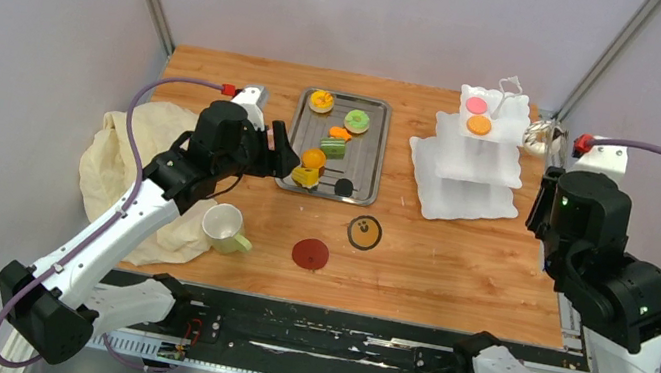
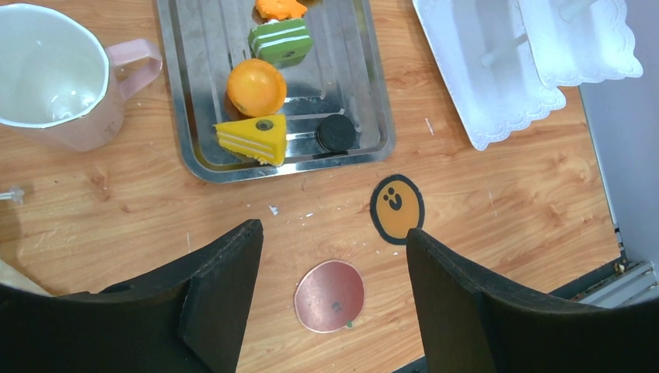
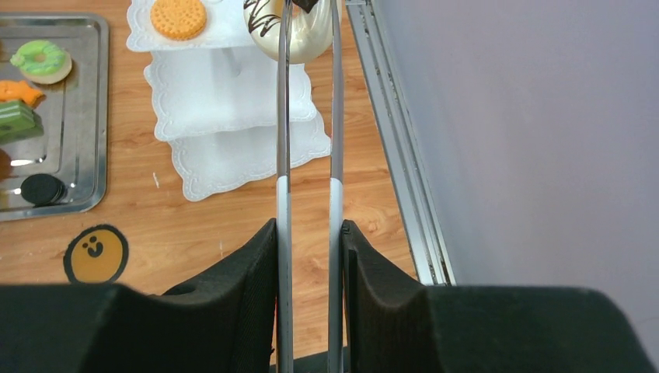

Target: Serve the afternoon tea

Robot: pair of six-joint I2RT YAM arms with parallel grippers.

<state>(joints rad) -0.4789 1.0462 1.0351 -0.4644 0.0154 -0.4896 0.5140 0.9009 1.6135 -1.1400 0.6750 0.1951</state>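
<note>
Black fingers (image 3: 256, 272) of the right gripper (image 3: 309, 229) fill the bottom of its wrist view, pinched onto the two arms of the metal tongs (image 3: 284, 140). Tongs run straight out from the jaws. At their far tips sits a white donut (image 3: 299, 35) with dark drizzle, at the right edge of the top tier of the white tiered stand (image 1: 464, 184). Cannot tell whether the donut touches the tier.

Top tier carries a pink disc (image 1: 476, 104) and, just beside it, an orange biscuit (image 1: 479, 125). Two lower tiers bare.

Left gripper (image 2: 332, 233): jaws spread wide, nothing between them. It hangs over the wooden table (image 1: 453, 278) by the near left corner of the steel tray (image 1: 380, 154).

On the tray, far to near:
- orange tart (image 1: 322, 100), far left corner
- green donut (image 1: 357, 121)
- orange fish-shaped piece (image 1: 340, 132)
- green layered slice (image 1: 333, 147)
- orange dome (image 2: 256, 87)
- yellow wedge (image 2: 252, 140), with a black sandwich cookie (image 2: 336, 132) beside it at the near edge

Red coaster (image 1: 310, 253) and orange face coaster (image 1: 364, 232) lie flat on the wood, near each other, in front of the tray.

Pale mug (image 1: 223, 226), upright, stands at the edge of a crumpled cream cloth (image 1: 123, 162), left of the coasters. Two mugs are in sight.
</note>
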